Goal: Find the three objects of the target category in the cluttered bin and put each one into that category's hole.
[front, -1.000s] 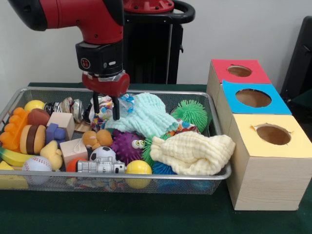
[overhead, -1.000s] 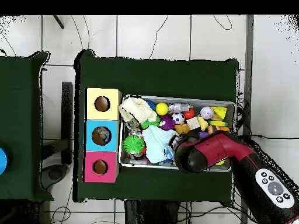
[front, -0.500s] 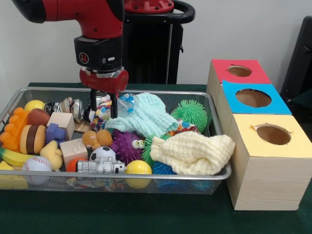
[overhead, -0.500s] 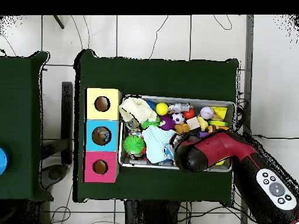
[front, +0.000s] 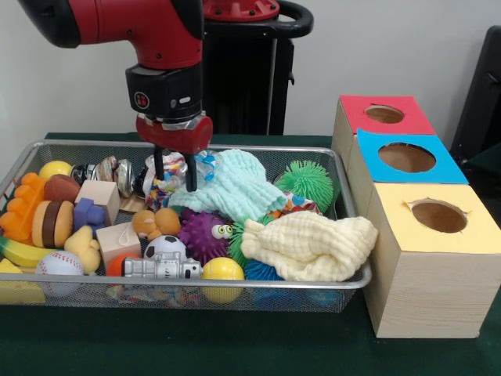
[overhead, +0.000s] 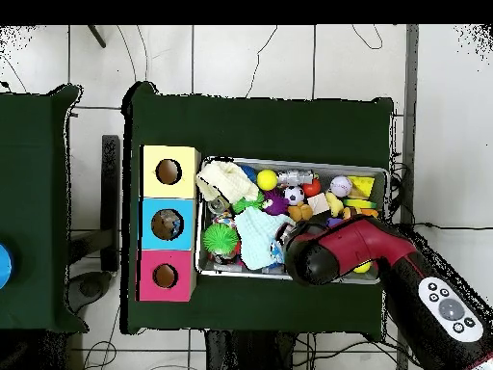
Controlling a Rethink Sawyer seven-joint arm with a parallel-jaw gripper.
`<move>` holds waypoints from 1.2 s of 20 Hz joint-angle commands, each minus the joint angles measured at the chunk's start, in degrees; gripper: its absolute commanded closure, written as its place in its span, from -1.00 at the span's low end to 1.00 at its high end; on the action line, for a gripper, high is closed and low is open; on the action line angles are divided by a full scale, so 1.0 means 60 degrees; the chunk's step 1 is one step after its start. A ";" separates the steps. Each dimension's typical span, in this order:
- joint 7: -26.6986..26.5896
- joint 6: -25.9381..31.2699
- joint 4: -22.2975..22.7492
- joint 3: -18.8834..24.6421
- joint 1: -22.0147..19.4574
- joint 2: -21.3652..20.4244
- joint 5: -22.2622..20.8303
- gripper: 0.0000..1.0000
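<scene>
My gripper (front: pixel 174 172) hangs open in the back middle of the wire bin (front: pixel 235 287). Its fingertips straddle a crinkly colourful wrapper toy (front: pixel 171 166), just left of a mint cloth (front: pixel 235 188). Whether they touch it I cannot tell. A yellow cloth (front: pixel 309 247) lies at the front right, and a green spiky ball (front: pixel 307 182) sits behind it. Purple spiky ball (front: pixel 202 233), soccer ball (front: pixel 164 247), baseball (front: pixel 59 263), yellow ball (front: pixel 222 269), silver robot toy (front: pixel 160 269) and burger (front: pixel 52 223) fill the rest. In the overhead view the arm (overhead: pixel 332 255) hides the gripper.
Three wooden boxes with holes stand right of the bin: red (front: pixel 352 117) at the back, blue (front: pixel 442 168) in the middle, yellow (front: pixel 477 231) nearest. Overhead they show as yellow box (overhead: pixel 185 158), blue box (overhead: pixel 149 208) and red box (overhead: pixel 149 260) beside the bin (overhead: pixel 289 160).
The gripper drifted left and slightly up, then came back right and down over the wrapper toy. Its fingers kept the same spread. Nothing in the bin moved.
</scene>
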 commanded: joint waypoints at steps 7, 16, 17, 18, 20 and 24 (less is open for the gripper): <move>0.0048 0.0789 -0.0538 -0.0719 0.0084 0.0519 0.0280 -1.00; 0.0082 0.0915 -0.0663 -0.0864 0.0201 0.0497 0.0370 -1.00; 0.0073 0.0928 -0.0729 -0.0901 0.0223 0.0531 0.0344 -1.00; 0.0049 0.0930 -0.0769 -0.0916 0.0228 0.0556 0.0341 -1.00; 0.0055 0.0939 -0.0791 -0.0964 0.0251 0.0572 0.0340 -1.00; 0.0057 0.0955 -0.0857 -0.1119 0.0332 0.0620 0.0325 -1.00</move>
